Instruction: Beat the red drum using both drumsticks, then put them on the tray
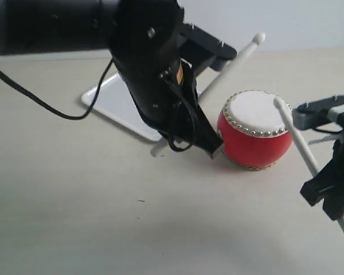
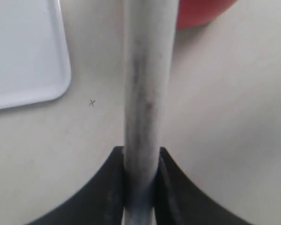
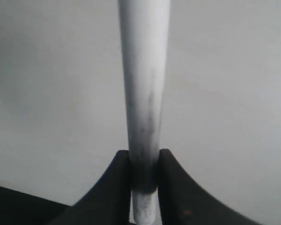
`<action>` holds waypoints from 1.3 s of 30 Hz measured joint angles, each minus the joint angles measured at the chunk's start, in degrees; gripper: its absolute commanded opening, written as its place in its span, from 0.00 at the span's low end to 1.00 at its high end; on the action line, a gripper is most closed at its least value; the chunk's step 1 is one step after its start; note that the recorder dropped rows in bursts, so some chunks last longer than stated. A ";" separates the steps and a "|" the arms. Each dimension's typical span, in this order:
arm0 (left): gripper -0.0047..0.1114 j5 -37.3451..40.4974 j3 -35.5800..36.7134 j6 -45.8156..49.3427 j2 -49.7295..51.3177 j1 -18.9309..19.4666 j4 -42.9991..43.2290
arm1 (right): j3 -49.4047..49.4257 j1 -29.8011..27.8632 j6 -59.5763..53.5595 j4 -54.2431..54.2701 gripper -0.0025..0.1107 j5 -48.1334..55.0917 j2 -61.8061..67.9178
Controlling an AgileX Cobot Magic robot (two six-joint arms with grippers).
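Observation:
The red drum (image 1: 254, 133) stands on the table right of centre, and its red edge (image 2: 201, 11) also shows in the left wrist view. My left gripper (image 1: 218, 66) (image 2: 141, 157) is shut on one drumstick (image 1: 241, 54) (image 2: 145, 84), whose tip is raised above and behind the drum. My right gripper (image 1: 325, 184) (image 3: 144, 159) is shut on the other drumstick (image 1: 295, 134) (image 3: 143, 84). Its tip is up in the air, in front of the drum's right rim. The white tray (image 1: 117, 102) (image 2: 23, 51) sits behind and left of the drum, partly hidden by the left arm.
The bulky black left arm (image 1: 152, 69) fills the upper middle of the exterior view, and a black cable (image 1: 46, 104) hangs from it over the table. A grey part of the right arm (image 1: 320, 112) reaches in beside the drum.

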 measured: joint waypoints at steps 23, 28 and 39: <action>0.04 5.12 3.82 -0.62 -8.05 0.00 6.98 | -2.22 0.00 -3.95 7.85 0.02 -0.15 -26.36; 0.04 5.49 5.40 -1.26 -8.66 3.25 7.81 | -2.22 0.00 -4.42 8.57 0.02 -5.78 -30.73; 0.04 2.47 5.55 2.20 -8.18 18.43 8.01 | -2.30 0.00 -12.65 19.45 0.02 -29.97 -29.55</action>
